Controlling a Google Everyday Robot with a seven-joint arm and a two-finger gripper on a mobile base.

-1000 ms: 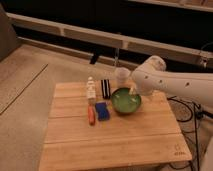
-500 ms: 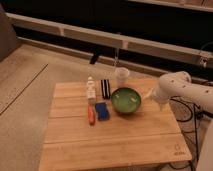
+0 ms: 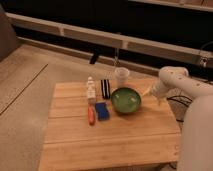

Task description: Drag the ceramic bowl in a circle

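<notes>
The ceramic bowl (image 3: pixel 126 100) is round, shallow and glossy green, and sits upright on the wooden table (image 3: pixel 110 145), right of centre towards the back. My gripper (image 3: pixel 151 93) hangs at the end of the white arm (image 3: pixel 172 79), just to the right of the bowl near the table's right edge. It is apart from the bowl and holds nothing that I can see.
A small pale cup (image 3: pixel 121 76) stands just behind the bowl. To the bowl's left are a white bottle (image 3: pixel 90 90), a black striped item (image 3: pixel 105 88), a blue block (image 3: pixel 102 110) and an orange-red stick (image 3: pixel 91 116). A dark wall with a rail runs behind the table.
The arm has swung right, from over the bowl's rim to the table's right edge. The bowl has stayed about where it was.
</notes>
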